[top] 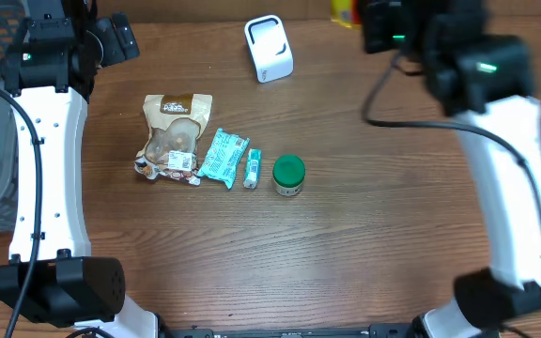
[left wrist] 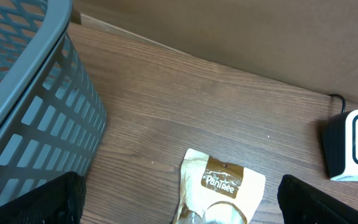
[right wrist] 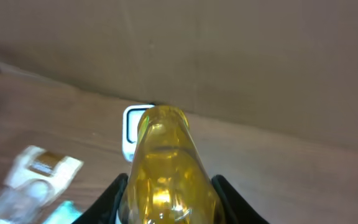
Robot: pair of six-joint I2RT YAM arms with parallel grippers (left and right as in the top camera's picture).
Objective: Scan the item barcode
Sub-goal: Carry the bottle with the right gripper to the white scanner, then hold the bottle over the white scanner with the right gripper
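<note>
Here, yellow bottle (right wrist: 166, 174) fronting scanner (right wrist: 128, 134), pouch (right wrist: 42, 168) nearby

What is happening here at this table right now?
The right gripper is shut on a yellow bottle, pointing it toward the white scanner. The left gripper is open and empty, near a snack bag. A teal packet and a green-lidded jar sit on the table.

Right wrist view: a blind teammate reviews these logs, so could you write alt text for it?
The right gripper holds a yellow bottle, filling the centre of the frame. Behind the bottle a white scanner stands on the wooden table near a brown wall, and a blurred snack pouch lies at lower left.
</note>
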